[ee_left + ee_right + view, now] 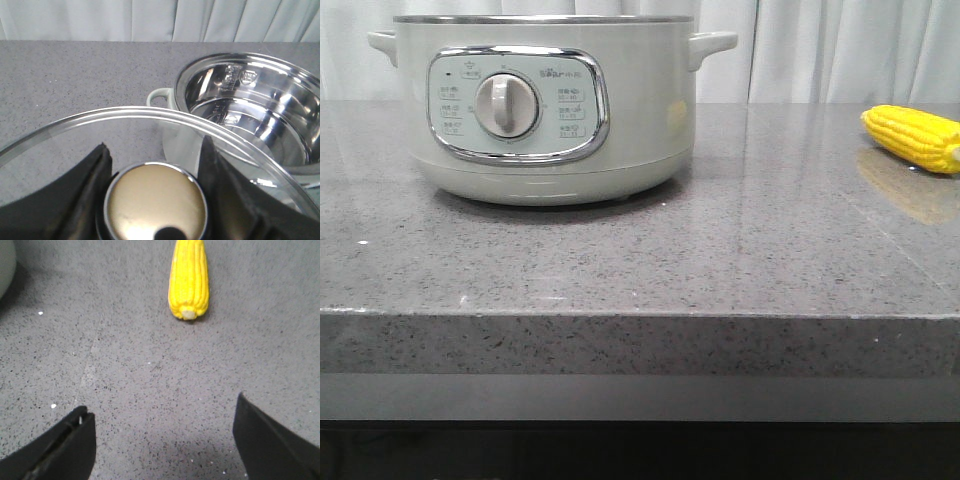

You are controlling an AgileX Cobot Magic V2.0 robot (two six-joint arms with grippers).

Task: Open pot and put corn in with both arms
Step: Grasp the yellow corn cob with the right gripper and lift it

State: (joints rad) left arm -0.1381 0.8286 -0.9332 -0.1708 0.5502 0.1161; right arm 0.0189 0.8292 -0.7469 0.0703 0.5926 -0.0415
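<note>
- The corn [914, 137] lies flat on the grey speckled counter [720, 260], far over on the robot's right, well apart from the pot [545, 105]
- In the front view its long axis runs slantwise, the narrower end toward the pot, the other end cut off by the edge of the picture
- From the right wrist camera the cob [188, 277] lies lengthwise straight ahead of the fingers, its pale cut end facing them
- The right gripper [165, 440] hangs over bare counter short of the corn, fingers spread wide with nothing between them
- The pot stands toward the left on the counter, dial and chrome-framed panel facing forward, a handle at each side
- The left gripper [156, 200] is clamped on the brass-coloured knob [156, 202] of a glass lid [125, 140], a black finger pressed to each side of it
- The lid is held off the pot, beside it; the steel bowl of the pot [260, 115] is uncovered and shiny inside
</note>
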